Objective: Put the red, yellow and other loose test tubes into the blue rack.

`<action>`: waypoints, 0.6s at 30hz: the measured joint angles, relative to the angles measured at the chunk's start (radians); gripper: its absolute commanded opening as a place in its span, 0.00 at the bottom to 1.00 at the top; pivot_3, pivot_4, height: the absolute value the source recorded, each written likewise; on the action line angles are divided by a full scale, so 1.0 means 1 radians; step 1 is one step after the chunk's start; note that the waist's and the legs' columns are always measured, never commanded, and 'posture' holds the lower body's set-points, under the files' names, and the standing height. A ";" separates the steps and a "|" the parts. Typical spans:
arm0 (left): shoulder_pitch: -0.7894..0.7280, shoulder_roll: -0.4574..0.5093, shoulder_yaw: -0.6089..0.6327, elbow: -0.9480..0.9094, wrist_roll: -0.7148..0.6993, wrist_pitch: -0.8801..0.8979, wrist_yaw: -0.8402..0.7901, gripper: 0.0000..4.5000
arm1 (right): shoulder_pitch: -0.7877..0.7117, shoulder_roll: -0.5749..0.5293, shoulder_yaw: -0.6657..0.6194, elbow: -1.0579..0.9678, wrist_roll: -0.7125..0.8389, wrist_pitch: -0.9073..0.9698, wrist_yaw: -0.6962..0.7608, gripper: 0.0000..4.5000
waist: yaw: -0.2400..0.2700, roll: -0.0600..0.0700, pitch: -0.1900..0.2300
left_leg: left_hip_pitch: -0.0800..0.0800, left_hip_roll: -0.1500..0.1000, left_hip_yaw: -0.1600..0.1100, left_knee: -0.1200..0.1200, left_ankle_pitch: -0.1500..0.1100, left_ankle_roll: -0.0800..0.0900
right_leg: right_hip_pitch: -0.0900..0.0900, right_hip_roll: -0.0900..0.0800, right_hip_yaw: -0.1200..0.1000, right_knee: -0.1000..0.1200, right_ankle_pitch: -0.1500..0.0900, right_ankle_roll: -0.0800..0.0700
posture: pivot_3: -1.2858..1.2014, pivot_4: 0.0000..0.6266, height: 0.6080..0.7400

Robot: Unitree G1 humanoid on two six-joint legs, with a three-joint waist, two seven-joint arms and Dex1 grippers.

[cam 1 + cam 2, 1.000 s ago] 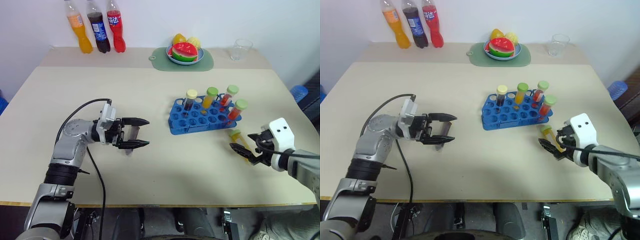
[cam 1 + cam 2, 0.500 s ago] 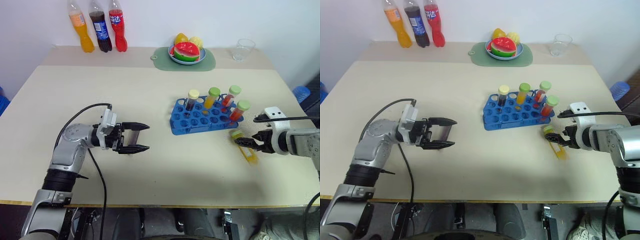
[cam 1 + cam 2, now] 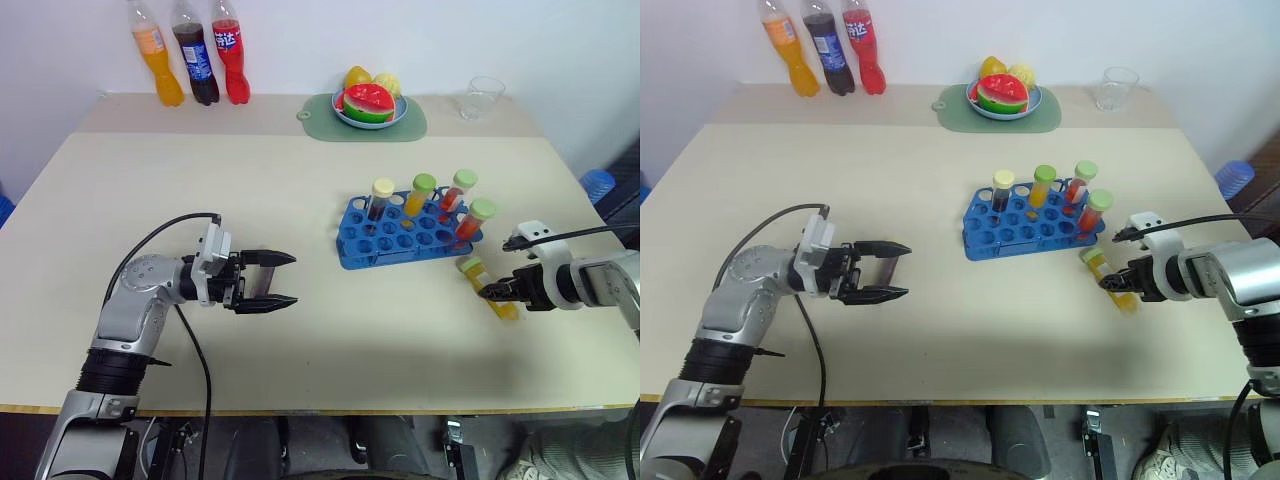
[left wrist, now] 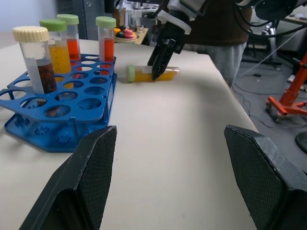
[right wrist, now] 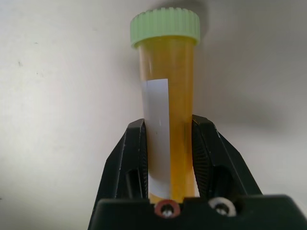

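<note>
Right claw clamped on the yellow tube, both fingers pressed against its sides near the base end, green cap pointing straight away from the palm. Tube lying flat on the table, long axis in line with the claw's own reach, cap end toward the blue rack. Rack just beyond the cap, near but not touching, four capped tubes already standing in it. Left claw spread wide and holding nothing, well apart from tube and rack across the bare tabletop. Judged next: lift, tip the tube upright with base downward, carry over a free hole. Right arm clearly the nearer one.
</note>
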 measured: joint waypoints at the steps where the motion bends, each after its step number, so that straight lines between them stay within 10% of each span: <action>1: 0.002 0.001 0.001 -0.001 -0.001 0.000 0.001 0.82 | 0.032 0.027 -0.055 -0.032 0.014 -0.050 0.005 0.17 | 0.002 0.000 0.000 | 0.000 0.000 0.000 0.000 0.000 0.000 | 0.000 0.000 0.000 0.000 0.000 0.000 | 0.52 0.24 1.00; 10: -0.016 -0.010 -0.002 0.025 -0.005 -0.004 -0.005 0.82 | 0.337 0.294 -0.293 -0.387 0.106 -0.601 0.152 0.17 | 0.006 0.000 0.000 | 0.000 0.000 -0.001 0.002 0.000 0.000 | 0.002 0.000 0.000 0.000 0.000 0.001 | 0.52 0.24 1.00; 18: -0.081 -0.027 -0.005 0.075 0.002 -0.012 -0.034 0.82 | 0.176 0.534 -0.245 -0.249 -0.034 -0.865 -0.063 0.17 | -0.001 0.000 0.001 | 0.001 0.000 -0.001 0.001 0.000 0.000 | 0.002 0.001 0.000 0.001 0.000 0.000 | 0.52 0.24 1.00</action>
